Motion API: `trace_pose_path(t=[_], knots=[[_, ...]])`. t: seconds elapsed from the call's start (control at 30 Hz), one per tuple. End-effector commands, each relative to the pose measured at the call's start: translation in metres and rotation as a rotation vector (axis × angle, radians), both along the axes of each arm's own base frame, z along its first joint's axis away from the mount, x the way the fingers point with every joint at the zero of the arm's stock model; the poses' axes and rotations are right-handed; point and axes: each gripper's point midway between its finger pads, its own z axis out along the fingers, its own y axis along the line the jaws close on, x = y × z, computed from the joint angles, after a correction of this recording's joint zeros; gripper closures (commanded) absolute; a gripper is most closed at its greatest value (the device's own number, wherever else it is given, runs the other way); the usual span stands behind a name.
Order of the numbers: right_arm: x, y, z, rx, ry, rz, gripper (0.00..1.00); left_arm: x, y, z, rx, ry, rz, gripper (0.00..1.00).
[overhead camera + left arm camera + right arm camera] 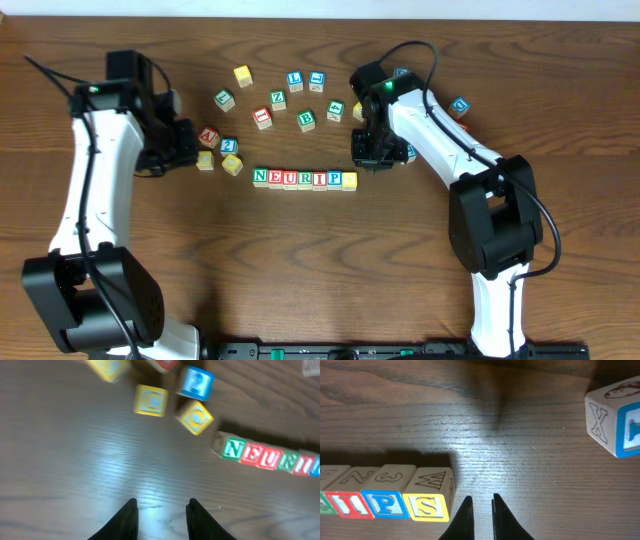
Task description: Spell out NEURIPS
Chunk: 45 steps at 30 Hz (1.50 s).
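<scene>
The wooden cubes stand in one straight row reading NEURIPS (304, 179) at the table's middle. My right gripper (481, 502) hovers just right of the yellow S cube (426, 506) that ends the row, beside the blue P (383, 503). Its fingers are a narrow gap apart, with only bare table between them. In the overhead view the right gripper (369, 160) is just above and right of the row's end. My left gripper (161, 507) is open and empty over bare wood. The green N (233, 449) starts the row at its left end. Overhead, the left gripper (190, 148) lies left of the row.
Loose cubes lie behind the row, among them a yellow one (243, 75), a Z (277, 98) and a green B (307, 120). A blue 2 cube (196, 382) and two yellow cubes (151, 400) sit ahead of the left gripper. A blue-edged X cube (615, 417) sits far right of the right gripper.
</scene>
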Motion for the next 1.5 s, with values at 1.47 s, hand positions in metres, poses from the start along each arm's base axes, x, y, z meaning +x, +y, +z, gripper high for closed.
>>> trace_pose_path(t=[1.47], knots=[[-0.010,0.001,-0.026,0.032,-0.008,0.012,0.99,0.018,-0.073,-0.113,-0.098,-0.038,-0.269,0.93]])
